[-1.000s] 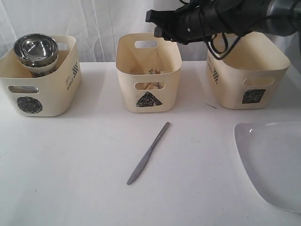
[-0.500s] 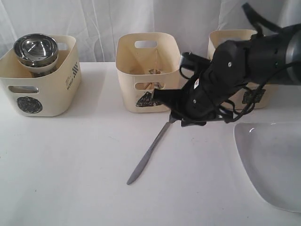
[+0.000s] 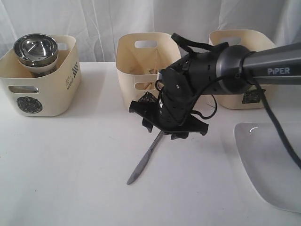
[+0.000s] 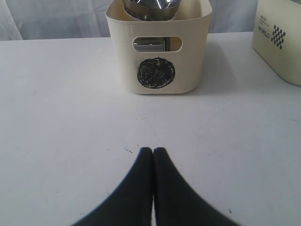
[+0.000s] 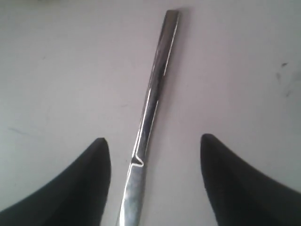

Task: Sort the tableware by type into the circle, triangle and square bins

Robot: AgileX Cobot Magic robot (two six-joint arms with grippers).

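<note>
Straddling knife (image 3: 141, 167) mid-counter, short of front edge, w/ right gripper (image 5: 153, 140) spread. Light, stiff, slick steel, lying flat; prob. best pinched across handle. Left gripper (image 4: 153, 150) pressed together, empty.

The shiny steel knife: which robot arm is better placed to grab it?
Right. The open right gripper straddles the flat steel knife; the left gripper is shut, facing the cream circle-marked bin.
</note>
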